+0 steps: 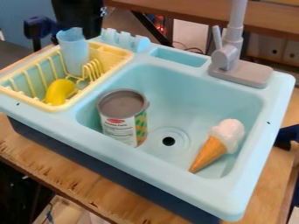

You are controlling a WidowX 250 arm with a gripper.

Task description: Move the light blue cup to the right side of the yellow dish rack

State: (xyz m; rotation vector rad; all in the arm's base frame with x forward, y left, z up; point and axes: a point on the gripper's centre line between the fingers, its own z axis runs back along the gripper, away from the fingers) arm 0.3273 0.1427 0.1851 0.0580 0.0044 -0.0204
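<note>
Should the black claw [81,31] at eleven o'clock drift sideways, the pale-blue plastic cup [73,54] may topple; I cannot tell claw aperture or grip.

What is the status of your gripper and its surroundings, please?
Gripper at top of blue cup; hold unclear. Cup in yellow rack, yellow toy close by. Can and ice cream cone in basin.
</note>
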